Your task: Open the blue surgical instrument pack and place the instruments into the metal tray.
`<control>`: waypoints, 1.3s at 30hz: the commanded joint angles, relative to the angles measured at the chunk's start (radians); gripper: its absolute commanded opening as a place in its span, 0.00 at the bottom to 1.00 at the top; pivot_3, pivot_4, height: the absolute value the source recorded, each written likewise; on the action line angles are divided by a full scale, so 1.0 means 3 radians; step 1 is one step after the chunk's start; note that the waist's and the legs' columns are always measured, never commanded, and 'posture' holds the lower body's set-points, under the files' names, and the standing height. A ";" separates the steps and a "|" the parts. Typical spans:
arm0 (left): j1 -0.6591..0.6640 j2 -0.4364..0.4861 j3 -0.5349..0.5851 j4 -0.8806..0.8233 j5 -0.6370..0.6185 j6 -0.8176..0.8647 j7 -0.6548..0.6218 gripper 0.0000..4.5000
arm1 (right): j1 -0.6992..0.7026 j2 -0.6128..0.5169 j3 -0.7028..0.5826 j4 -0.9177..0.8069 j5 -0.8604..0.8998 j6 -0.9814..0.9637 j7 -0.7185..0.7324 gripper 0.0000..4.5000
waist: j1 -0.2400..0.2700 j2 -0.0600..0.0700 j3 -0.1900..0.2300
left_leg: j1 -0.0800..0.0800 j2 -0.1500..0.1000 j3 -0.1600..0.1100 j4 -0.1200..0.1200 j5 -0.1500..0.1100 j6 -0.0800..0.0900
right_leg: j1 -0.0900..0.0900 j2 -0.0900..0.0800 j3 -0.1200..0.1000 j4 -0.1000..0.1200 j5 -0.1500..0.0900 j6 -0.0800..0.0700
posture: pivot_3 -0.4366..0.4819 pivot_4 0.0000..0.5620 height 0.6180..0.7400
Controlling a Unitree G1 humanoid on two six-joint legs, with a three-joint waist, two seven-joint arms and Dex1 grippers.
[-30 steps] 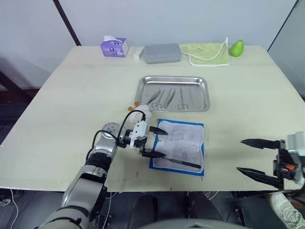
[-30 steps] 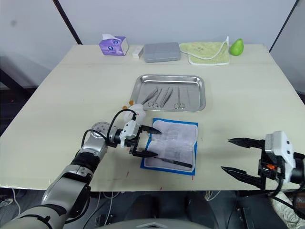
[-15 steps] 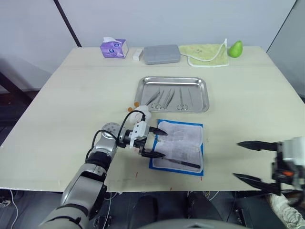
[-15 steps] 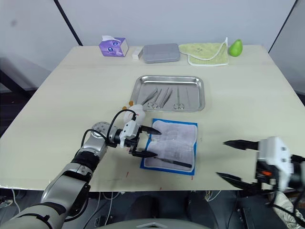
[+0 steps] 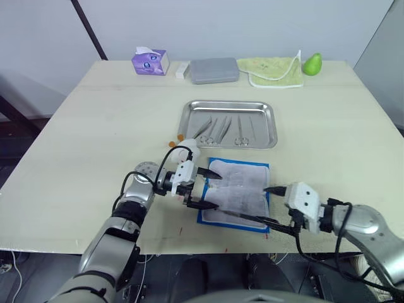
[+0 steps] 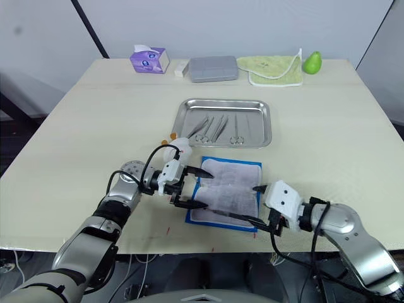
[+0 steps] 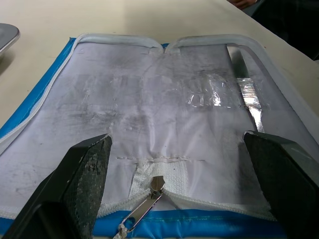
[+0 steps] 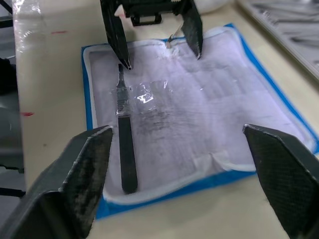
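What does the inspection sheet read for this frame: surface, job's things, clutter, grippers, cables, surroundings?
Surface: pale table.
Job's things: blue surgical instrument pack lies open; one instrument on its lining; other instruments in the metal tray.
Clutter: tissue box, grey case, green cloth, pear along the far edge.
Grippers: left gripper open at the pack; right gripper open at its other end.
Cables: black cable on the left wrist.
Surroundings: grey wall.
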 commanded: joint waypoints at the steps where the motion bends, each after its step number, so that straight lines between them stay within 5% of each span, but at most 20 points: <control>1: 0.0119 0.0054 -0.0087 0.0172 0.0162 0.0060 -0.0149 1.00 | -0.0074 0.0016 0.0188 0.0004 -0.0127 -0.0067 0.0000 0.62 | -0.0002 0.0000 0.0000 | 0.0000 0.0000 0.0000 0.0000 0.0000 0.0000 | 0.0000 0.0000 0.0000 0.0000 0.0000 0.0000 | 0.48 0.27 1.00; 36: 0.0051 0.0041 -0.0071 0.0263 0.0233 0.0037 -0.0122 1.00 | -0.0134 0.0075 0.0790 0.0088 -0.0466 0.0633 -0.0254 0.62 | -0.0002 -0.0014 -0.0016 | 0.0002 0.0002 -0.0001 0.0001 0.0000 0.0000 | 0.0001 0.0002 -0.0003 0.0003 0.0000 0.0000 | 0.48 0.27 1.00; 39: 0.0057 0.0041 -0.0070 0.0257 0.0237 0.0036 -0.0122 1.00 | -0.0103 0.0067 0.0817 0.0095 -0.0478 0.0722 -0.0277 0.37 | -0.0002 -0.0018 -0.0018 | 0.0002 0.0003 -0.0001 0.0001 0.0000 0.0000 | 0.0001 0.0002 -0.0004 0.0003 -0.0001 -0.0002 | 0.48 0.27 1.00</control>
